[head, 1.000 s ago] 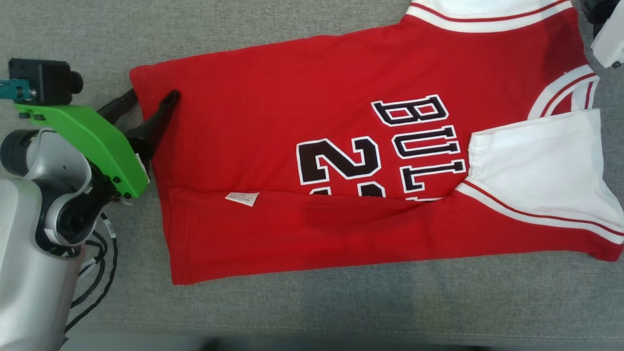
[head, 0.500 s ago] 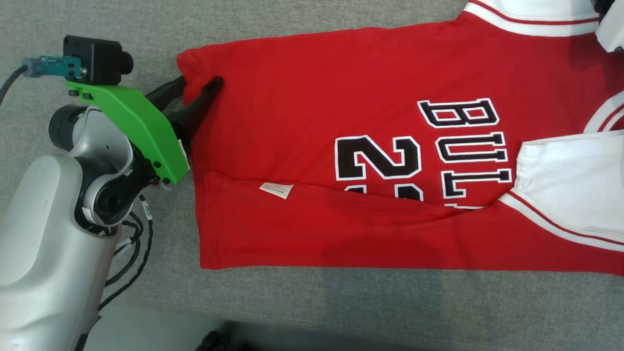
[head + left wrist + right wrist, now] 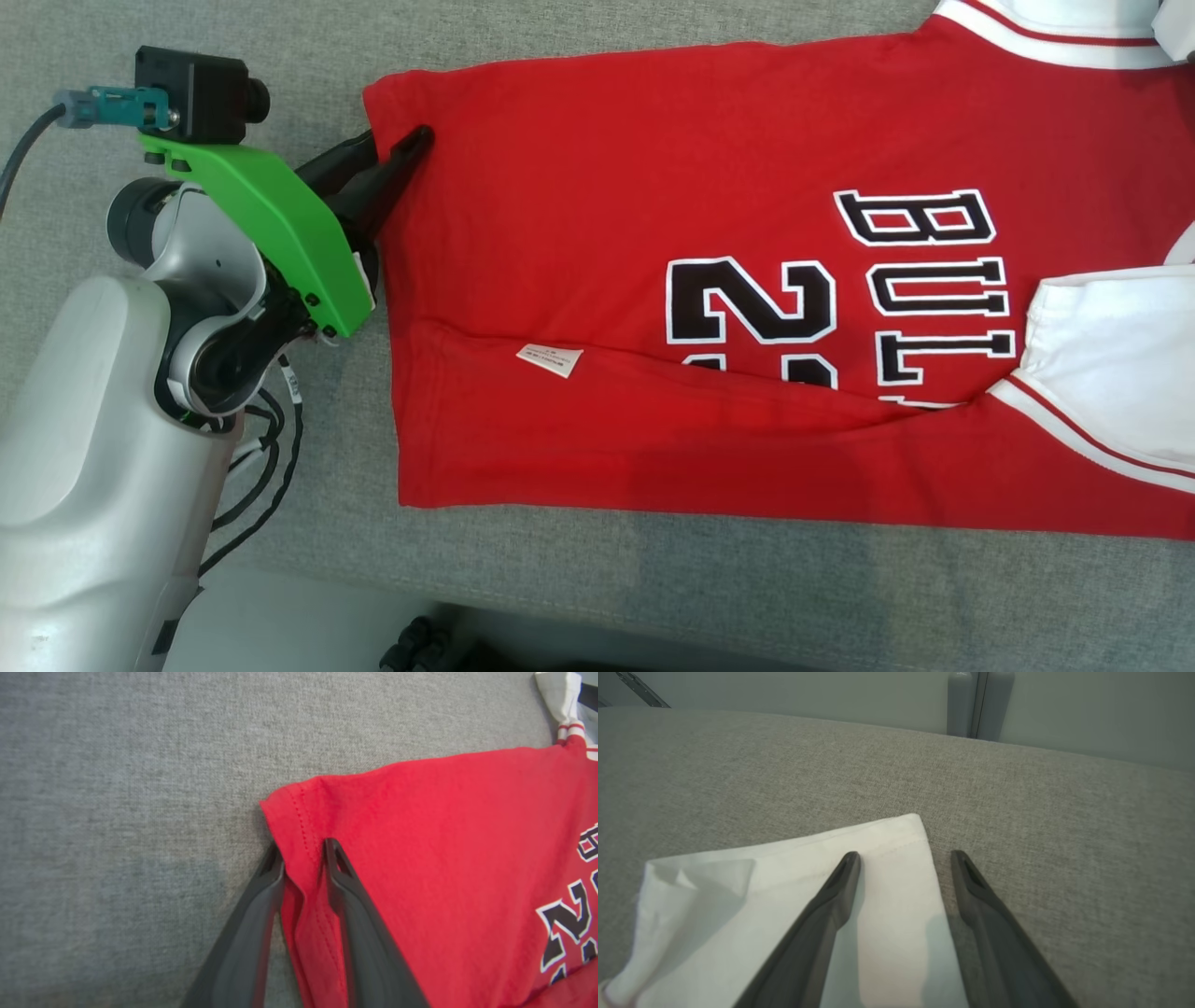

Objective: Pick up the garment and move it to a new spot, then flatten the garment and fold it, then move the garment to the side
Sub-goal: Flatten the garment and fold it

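Grey woven upholstery point(image 3: 653, 597) spreads under everything, and on it the red garment point(image 3: 653, 168) lies flat, its hem toward the robot's left and its white-trimmed top running off the head view's right edge. The near long edge is folded up over the body, partly covering the black, white-outlined lettering point(image 3: 924, 289); a small white label point(image 3: 549, 359) sits on that fold, and a white sleeve point(image 3: 1111, 345) lies across it farther right. At the far hem corner the left gripper point(image 3: 303, 848) straddles the edge, one finger on the red cloth and the other outside it against the upholstery, a puckered ridge of hem between them; the jaws stand narrow, but I cannot tell whether they pinch it. The right gripper point(image 3: 906, 855) is spread wide over a white part of the garment, one finger above the cloth, the other above bare upholstery just beside its edge.
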`<state>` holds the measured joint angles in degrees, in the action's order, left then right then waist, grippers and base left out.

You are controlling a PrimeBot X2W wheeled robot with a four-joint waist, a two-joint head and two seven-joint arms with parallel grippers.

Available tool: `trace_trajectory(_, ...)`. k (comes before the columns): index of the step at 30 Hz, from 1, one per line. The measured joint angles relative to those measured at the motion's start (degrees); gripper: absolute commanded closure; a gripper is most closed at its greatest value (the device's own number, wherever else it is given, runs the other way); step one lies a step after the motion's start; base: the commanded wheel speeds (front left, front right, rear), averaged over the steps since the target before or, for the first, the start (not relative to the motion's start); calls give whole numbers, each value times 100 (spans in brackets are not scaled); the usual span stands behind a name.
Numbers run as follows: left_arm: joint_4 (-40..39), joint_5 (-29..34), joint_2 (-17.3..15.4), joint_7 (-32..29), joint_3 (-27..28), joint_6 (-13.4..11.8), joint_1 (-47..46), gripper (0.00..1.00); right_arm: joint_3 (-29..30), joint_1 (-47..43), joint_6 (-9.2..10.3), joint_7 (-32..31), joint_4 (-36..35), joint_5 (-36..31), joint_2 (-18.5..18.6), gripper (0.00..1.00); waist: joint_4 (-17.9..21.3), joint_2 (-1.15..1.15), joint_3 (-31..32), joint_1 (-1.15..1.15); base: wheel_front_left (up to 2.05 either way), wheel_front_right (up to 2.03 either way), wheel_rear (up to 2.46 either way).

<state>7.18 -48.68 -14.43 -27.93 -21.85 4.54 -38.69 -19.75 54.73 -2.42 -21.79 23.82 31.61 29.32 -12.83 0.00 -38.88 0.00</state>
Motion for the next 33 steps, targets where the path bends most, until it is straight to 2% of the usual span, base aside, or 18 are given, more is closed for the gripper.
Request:
trace_trajectory(10, 178, 0, 34, 31, -25, 55, -141, 64, -33, 164, -8, 13, 260, -18, -41, 0, -22, 0, -6, 0, 0, 0, 0)
trace_trajectory(21, 369, 1, 85, 77, -64, 101, -320, 65, -108, 340, -58, 108, 512, -36, -96, 0, -30, 0, -3, 0, 0, 0, 0)
trace_trajectory(23, 404, 2, 93, 77, -77, 102, -358, 67, -110, 354, -59, 109, 556, -36, -100, 9, -37, 0, 2, 0, 0, 0, 0)
trace_trajectory(26, 469, 2, 112, 109, -89, 109, -383, 72, -113, 374, -80, 116, 615, -43, -103, 14, -50, 0, 7, 0, 0, 0, 0)
trace_trajectory(27, 490, 2, 120, 120, -93, 119, -391, 74, -116, 384, -105, 116, 633, -43, -108, 20, -54, 0, 10, 0, 0, 0, 0)
trace_trajectory(29, 516, 2, 131, 125, -100, 127, -404, 75, -125, 397, -109, 136, 669, -43, -120, 21, -63, 0, 16, 0, 0, 0, 0)
trace_trajectory(31, 539, 2, 140, 125, -114, 131, -421, 77, -137, 417, -110, 158, 713, -55, -132, 30, -71, 0, 23, 0, 0, 0, 0)
trace_trajectory(33, 556, 2, 145, 129, -122, 134, -431, 77, -152, 450, -111, 158, 755, -66, -146, 31, -80, 0, 31, 0, 0, 0, 0)
